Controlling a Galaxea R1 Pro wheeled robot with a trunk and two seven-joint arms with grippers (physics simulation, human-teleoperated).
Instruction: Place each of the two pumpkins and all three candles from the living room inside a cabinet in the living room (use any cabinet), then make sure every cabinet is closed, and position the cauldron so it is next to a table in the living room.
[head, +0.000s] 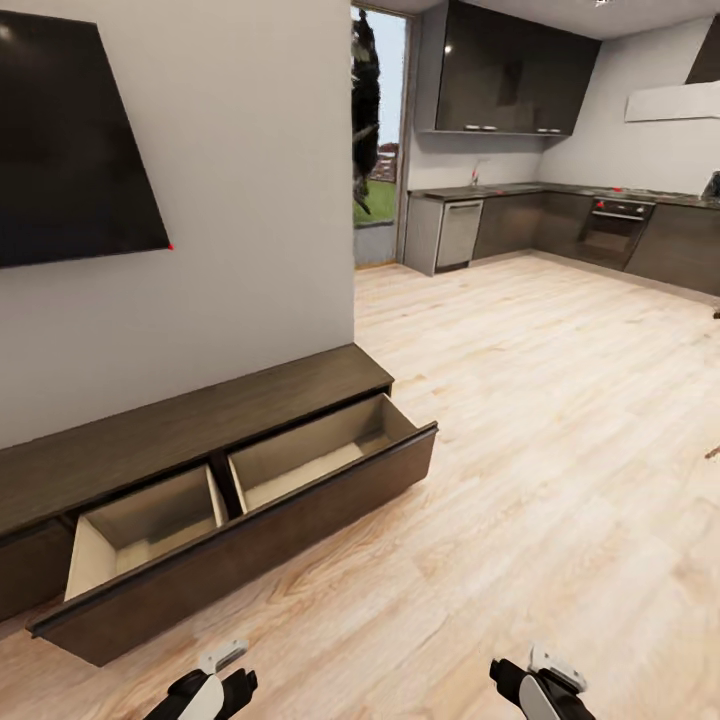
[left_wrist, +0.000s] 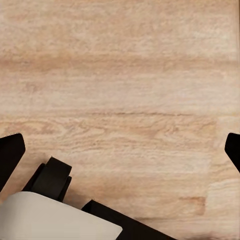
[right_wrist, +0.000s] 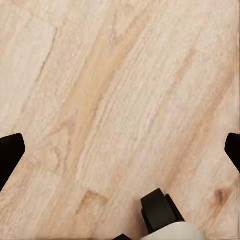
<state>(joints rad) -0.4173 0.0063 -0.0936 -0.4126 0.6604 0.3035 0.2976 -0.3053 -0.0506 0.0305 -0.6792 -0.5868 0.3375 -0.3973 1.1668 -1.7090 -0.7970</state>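
Wood floor (head: 520, 420) w/ cabinet (head: 180, 430), drawer (head: 250, 520) pulled out, seemingly bare; both jaws spread over planks.

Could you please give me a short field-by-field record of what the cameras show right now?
setting: light wooden floor running from living room to kitchen
cabinet: long low dark-brown wooden cabinet against the white wall
drawer: its wide drawer is pulled out, two beige compartments, nothing visible inside
wall: black flat screen above the cabinet
left gripper: fingers spread wide, holding nothing, above bare floor
right gripper: fingers spread wide, holding nothing, above bare floor
background: dark kitchen units
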